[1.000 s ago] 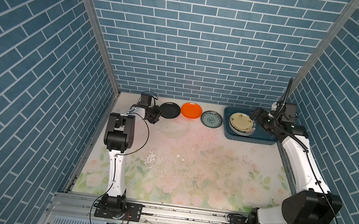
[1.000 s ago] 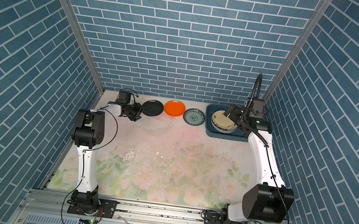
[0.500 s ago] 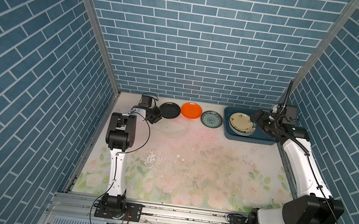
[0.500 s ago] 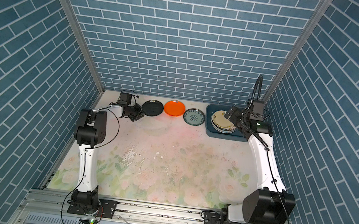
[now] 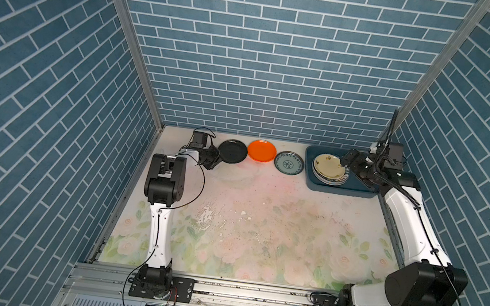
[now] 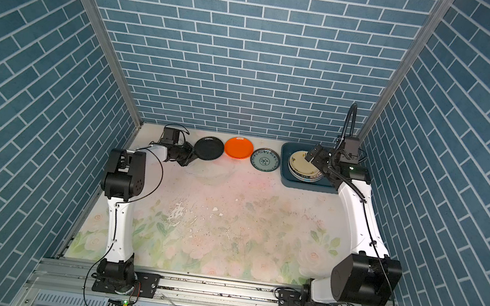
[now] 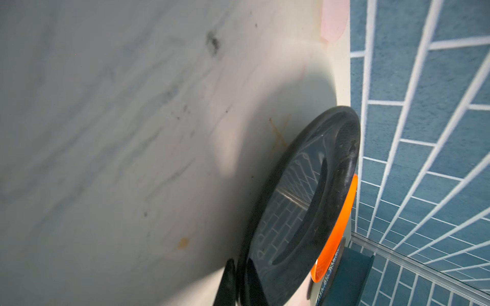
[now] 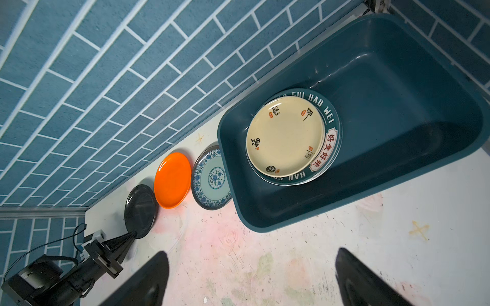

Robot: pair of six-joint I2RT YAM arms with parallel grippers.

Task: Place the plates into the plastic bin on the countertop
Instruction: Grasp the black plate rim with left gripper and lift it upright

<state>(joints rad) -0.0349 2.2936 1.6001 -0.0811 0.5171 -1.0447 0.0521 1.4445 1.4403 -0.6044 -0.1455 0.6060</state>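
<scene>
L wrist view alone shows the left gripper [image 7: 238, 267] pinched on the black plate [image 7: 305, 198] rim, w/ the orange plate [image 7: 336, 230] behind. R wrist view: right gripper [image 8: 252, 253] fingers wide, empty; beyond them the plastic bin [image 8: 397, 79] holds stacked plates [image 8: 285, 136]. Countertop [image 5: 259, 226] is floral and scuffed; blue brick walls [image 5: 249, 64].

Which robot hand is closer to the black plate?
Left. The left gripper is shut on the black plate's rim. The right gripper hangs open over the plastic bin, past the orange plate and the teal-patterned plate.
</scene>
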